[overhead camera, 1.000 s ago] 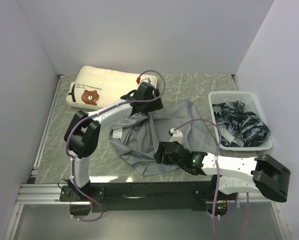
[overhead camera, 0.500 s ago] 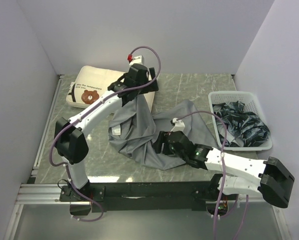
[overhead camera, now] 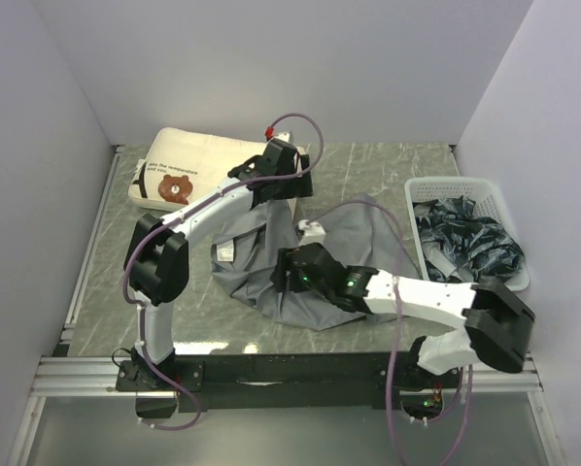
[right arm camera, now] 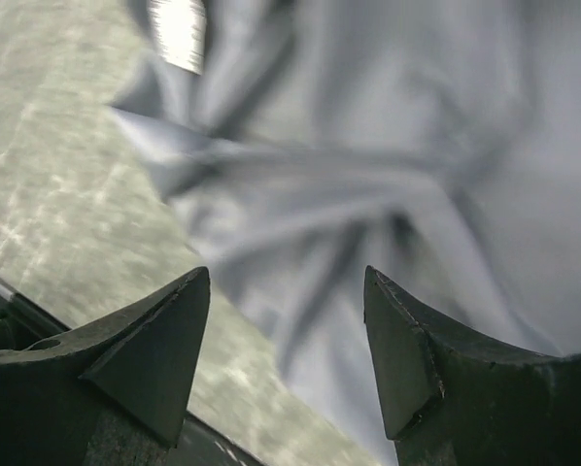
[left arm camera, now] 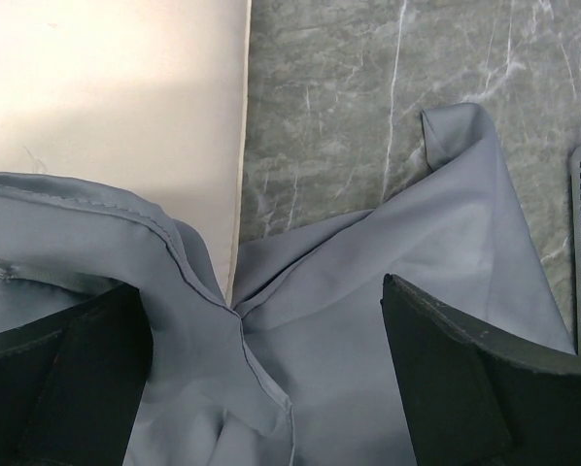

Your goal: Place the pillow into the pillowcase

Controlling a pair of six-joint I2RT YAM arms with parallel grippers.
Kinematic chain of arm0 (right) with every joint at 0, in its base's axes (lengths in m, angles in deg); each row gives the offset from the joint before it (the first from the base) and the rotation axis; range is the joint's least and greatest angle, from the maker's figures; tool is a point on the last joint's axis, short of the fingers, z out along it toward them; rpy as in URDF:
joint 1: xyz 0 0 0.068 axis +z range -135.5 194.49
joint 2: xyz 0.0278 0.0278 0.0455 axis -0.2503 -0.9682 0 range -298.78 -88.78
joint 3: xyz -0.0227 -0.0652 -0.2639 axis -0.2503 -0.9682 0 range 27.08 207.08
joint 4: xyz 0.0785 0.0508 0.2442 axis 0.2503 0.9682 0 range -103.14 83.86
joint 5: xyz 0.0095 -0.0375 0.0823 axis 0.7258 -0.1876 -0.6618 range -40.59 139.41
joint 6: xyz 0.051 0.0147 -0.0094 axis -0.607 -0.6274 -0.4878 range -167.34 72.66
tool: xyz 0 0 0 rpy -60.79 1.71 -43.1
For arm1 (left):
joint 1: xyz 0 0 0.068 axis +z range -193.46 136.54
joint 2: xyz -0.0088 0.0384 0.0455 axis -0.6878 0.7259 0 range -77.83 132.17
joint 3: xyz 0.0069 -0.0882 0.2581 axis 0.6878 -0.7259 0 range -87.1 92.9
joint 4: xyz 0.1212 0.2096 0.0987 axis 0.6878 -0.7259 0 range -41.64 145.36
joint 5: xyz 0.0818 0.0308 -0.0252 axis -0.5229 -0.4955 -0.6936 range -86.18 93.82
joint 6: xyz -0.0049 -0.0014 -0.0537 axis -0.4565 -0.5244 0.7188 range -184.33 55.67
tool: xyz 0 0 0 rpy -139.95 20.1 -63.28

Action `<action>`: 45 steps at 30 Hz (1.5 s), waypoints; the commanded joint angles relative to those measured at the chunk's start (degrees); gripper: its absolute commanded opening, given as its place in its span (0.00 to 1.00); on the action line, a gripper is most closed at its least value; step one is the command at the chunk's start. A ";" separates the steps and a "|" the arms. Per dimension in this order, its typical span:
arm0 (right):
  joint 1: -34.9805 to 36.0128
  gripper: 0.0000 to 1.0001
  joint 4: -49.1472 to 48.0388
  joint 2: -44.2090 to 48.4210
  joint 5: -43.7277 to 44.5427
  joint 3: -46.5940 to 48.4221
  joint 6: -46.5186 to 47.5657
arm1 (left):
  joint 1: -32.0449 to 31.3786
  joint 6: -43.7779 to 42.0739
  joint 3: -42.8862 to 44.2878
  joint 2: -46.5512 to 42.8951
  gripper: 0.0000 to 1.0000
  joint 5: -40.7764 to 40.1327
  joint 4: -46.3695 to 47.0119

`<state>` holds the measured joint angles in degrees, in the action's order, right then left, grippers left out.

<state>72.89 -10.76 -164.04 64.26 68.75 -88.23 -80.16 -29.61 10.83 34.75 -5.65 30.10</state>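
The cream pillow (overhead camera: pixel 188 175) with the bear face lies at the back left; its plain end shows in the left wrist view (left arm camera: pixel 116 87). The grey pillowcase (overhead camera: pixel 354 248) lies crumpled mid-table, its hemmed edge draped over the pillow's right end (left arm camera: pixel 368 291). My left gripper (overhead camera: pixel 276 175) hovers over that edge, open, with fabric below the fingers (left arm camera: pixel 465 379) and nothing gripped. My right gripper (overhead camera: pixel 292 272) is open and empty above the pillowcase's near-left folds (right arm camera: pixel 368 146), close to the white tag (right arm camera: pixel 179 29).
A white slotted basket (overhead camera: pixel 422 189) holding dark crumpled material stands at the right. White walls close in the left, back and right. A black rail runs along the near edge (overhead camera: pixel 271 369).
My left gripper rose toward the back, then came down a little and now stands open. My right gripper swept left across the pillowcase toward the tag.
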 commanded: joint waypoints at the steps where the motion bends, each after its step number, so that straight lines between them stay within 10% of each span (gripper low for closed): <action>1: 2.16 0.71 -6.75 -7.85 3.25 8.86 8.18 | 0.67 -1.93 0.51 0.10 0.96 2.09 0.38; 14: 3.74 0.72 -4.84 -32.40 3.86 22.93 13.03 | 2.70 -5.19 -0.37 1.94 0.88 7.45 -0.41; 18: 7.07 0.22 -3.43 -27.94 8.17 16.97 9.34 | 2.70 -5.10 -2.12 1.86 0.80 8.77 0.64; 21: 9.45 0.07 -0.62 -23.81 9.41 12.31 6.09 | 2.61 -4.40 -3.97 1.33 0.72 10.70 2.40; 29: 16.49 0.01 3.07 -12.28 5.98 -2.89 -6.20 | -1.17 -3.08 -7.40 1.86 0.63 12.37 6.27; 45: 20.01 0.04 -2.28 -6.47 2.55 -12.23 -14.40 | -4.08 -6.50 -6.00 -1.03 0.99 15.43 8.03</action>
<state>92.88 -13.56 -169.73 68.83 57.82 -101.73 -85.56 -33.63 3.45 39.58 7.07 35.63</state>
